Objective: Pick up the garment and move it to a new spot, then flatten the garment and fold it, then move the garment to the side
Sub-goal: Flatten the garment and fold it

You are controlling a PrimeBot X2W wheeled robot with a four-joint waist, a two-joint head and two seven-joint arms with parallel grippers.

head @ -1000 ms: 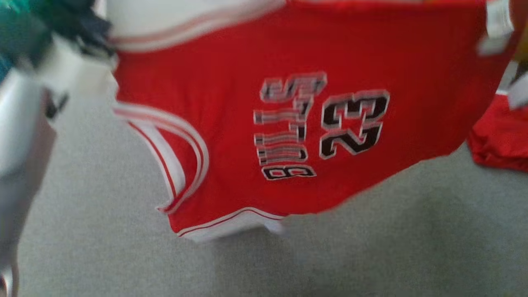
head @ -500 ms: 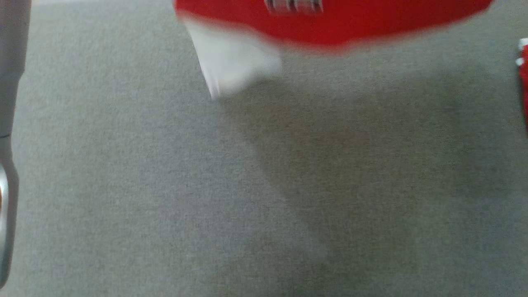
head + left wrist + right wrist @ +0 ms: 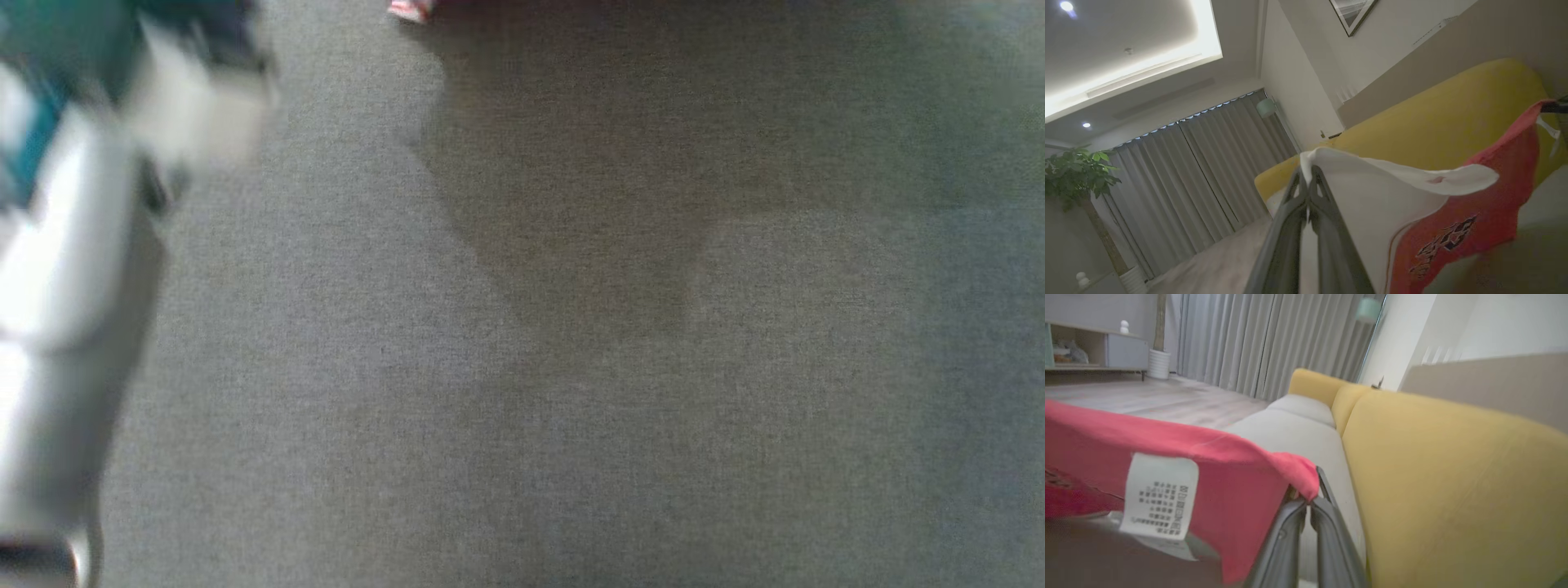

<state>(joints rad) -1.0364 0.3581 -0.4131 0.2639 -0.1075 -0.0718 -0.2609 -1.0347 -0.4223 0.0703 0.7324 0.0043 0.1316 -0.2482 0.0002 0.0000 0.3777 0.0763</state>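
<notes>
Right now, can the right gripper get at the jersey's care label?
Probably not: the right gripper is shut on the jersey, and the care label hangs beside it; it would have to let go first.

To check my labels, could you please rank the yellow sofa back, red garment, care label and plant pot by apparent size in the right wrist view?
yellow sofa back
red garment
care label
plant pot
Nearness enlarges garment and label; the pot is far.

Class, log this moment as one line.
garment: red jersey, held aloft | left jaws: shut on white trim | right jaws: shut on red corner | behind: yellow sofa
</notes>
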